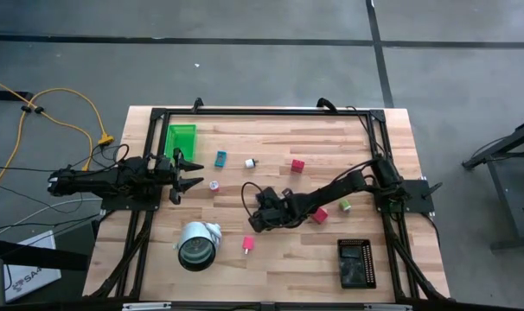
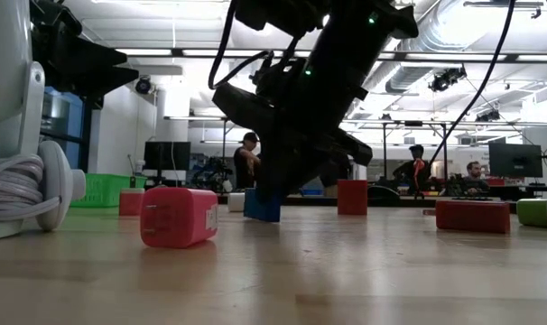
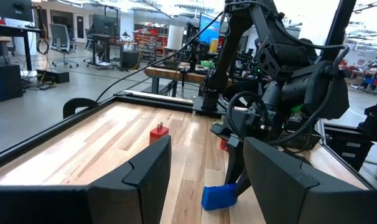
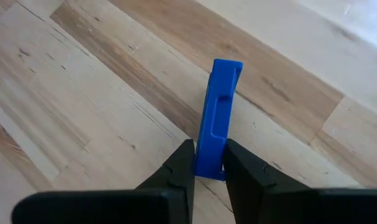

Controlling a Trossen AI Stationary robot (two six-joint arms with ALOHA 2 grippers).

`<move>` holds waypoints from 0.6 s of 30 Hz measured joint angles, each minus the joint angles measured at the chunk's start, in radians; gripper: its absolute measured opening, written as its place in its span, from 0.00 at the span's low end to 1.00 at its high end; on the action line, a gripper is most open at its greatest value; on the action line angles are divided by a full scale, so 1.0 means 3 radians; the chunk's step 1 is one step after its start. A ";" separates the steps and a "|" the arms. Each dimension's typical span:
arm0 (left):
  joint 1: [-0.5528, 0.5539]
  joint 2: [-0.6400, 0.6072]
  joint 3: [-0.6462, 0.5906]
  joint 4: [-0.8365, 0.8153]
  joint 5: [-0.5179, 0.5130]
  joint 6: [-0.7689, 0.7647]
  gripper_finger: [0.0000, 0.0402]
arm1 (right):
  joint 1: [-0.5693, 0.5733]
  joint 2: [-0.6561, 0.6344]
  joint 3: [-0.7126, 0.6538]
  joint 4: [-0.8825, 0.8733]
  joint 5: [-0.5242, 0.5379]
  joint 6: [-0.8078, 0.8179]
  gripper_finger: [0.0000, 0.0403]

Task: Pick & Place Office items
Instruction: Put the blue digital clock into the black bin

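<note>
Blue piece (image 4: 217, 118) pinched between the right gripper (image 4: 207, 163) fingers, low over the wooden table (image 1: 279, 259) near its middle, touching or just above it (hard to call). Pink block (image 2: 178, 217) sits nearby on the planks. Left gripper (image 1: 186, 173) waits beside the green tray (image 1: 181, 138), jaws apart, empty. Beyond, an office with people at desks.

Middle of the table (image 1: 271, 268) is pretty crowded: the right arm stretches across it, its end effector (image 1: 255, 220) clamped on a blue piece (image 4: 216, 118) down at the wood. The big white device blocks the near-left part, with a pink block (image 1: 247, 244) between it and the arm. The black tray (image 1: 356, 263) takes the near-right corner. The far strip past the red block (image 1: 297, 165) looks open.
</note>
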 joint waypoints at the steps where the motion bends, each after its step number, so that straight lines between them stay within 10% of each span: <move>1: 0.0001 0.0000 0.0000 0.0000 0.0000 0.0000 0.49 | 0.0000 -0.0019 0.0000 0.0004 0.0014 -0.0031 0.14; 18: 0.0000 0.0000 0.0000 0.0000 0.0000 0.0000 0.49 | 0.0257 -0.0645 0.0000 -0.0809 0.0362 -0.0295 0.14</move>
